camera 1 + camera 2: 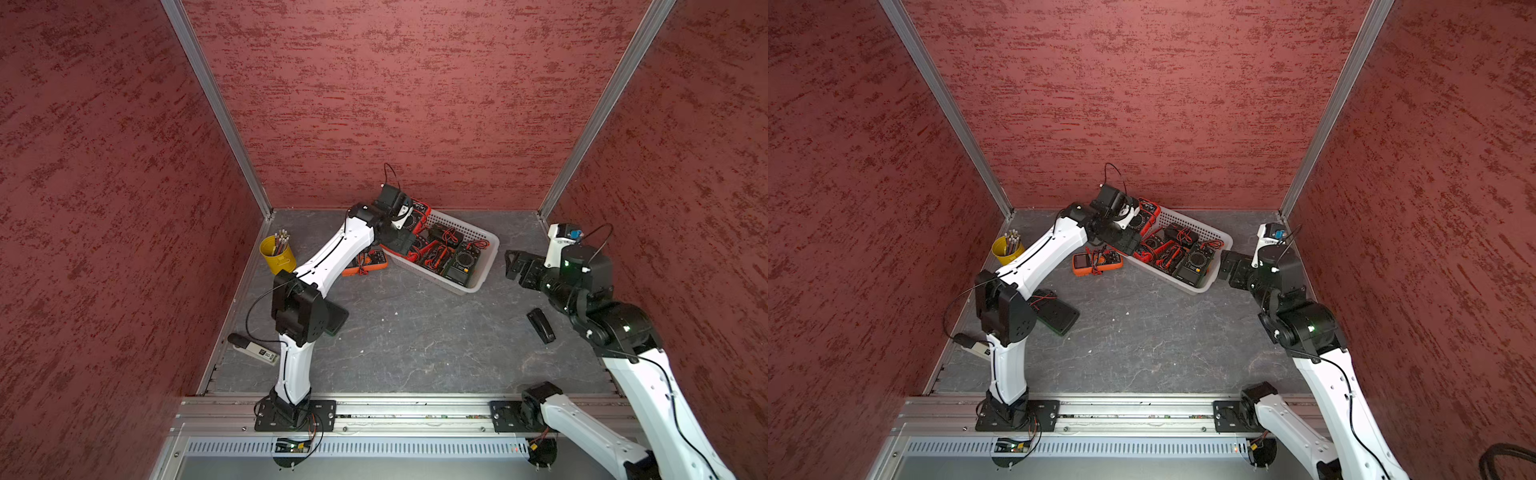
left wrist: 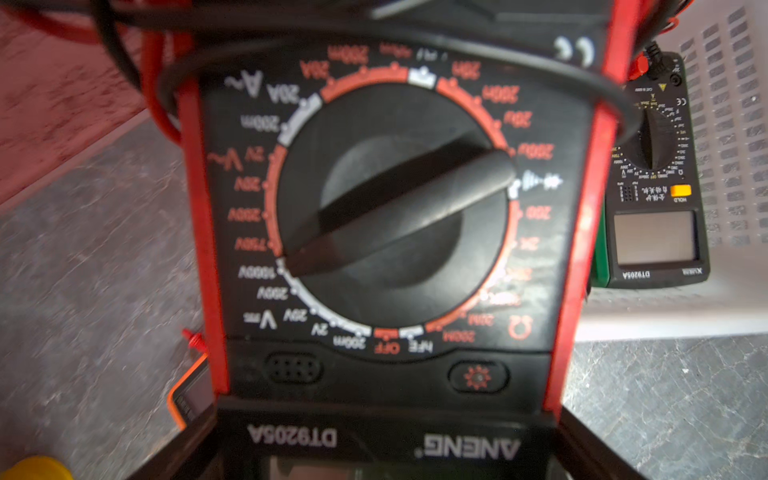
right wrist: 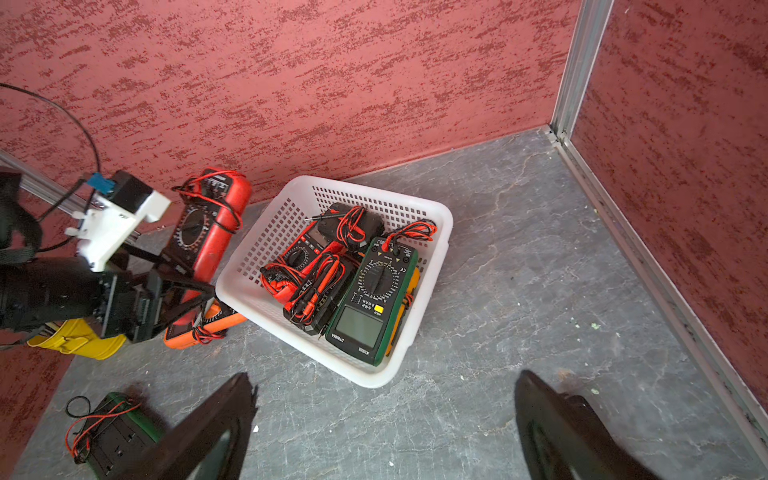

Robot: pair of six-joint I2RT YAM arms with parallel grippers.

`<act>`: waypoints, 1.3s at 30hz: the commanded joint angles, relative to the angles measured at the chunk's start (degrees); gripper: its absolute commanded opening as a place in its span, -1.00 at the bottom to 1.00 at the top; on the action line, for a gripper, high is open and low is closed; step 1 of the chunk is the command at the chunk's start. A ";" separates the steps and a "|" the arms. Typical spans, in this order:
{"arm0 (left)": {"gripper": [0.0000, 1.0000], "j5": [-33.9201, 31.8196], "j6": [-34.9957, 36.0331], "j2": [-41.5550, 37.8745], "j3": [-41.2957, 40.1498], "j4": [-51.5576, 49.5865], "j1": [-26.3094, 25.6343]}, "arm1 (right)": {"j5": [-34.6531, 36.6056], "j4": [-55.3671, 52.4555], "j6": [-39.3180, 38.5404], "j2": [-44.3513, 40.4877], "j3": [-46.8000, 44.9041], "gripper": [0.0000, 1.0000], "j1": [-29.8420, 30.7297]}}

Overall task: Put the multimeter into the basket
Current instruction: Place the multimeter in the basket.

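My left gripper (image 1: 408, 227) is shut on a red-cased multimeter (image 1: 419, 215) wrapped in its red and black leads. It hangs tilted above the table, at the far left corner of the white perforated basket (image 1: 492, 249). In the right wrist view the red multimeter (image 3: 216, 232) is just outside the basket's rim (image 3: 446, 232), with the left gripper (image 3: 183, 270) clamped on its lower end. Its dial fills the left wrist view (image 2: 395, 208). Several multimeters lie in the basket, among them a green-cased one (image 3: 370, 299). My right gripper (image 3: 384, 395) is open and empty, to the right of the basket.
An orange multimeter (image 1: 1096, 262) lies on the table below the held one. A green multimeter (image 1: 1054, 316) lies face down under the left arm's elbow. A yellow cup (image 1: 277, 255) of pencils stands at the left. A black bar (image 1: 540, 325) lies near the right arm.
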 commanded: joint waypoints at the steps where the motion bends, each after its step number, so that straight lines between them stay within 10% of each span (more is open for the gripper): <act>1: -1.00 -0.76 -0.67 2.57 6.48 1.53 -1.26 | 0.13 1.63 0.87 -0.01 -1.17 0.98 0.01; 39: -1.00 -8.25 -7.30 24.13 22.88 -5.47 0.37 | -1.98 2.44 3.06 2.38 -3.61 0.98 -0.03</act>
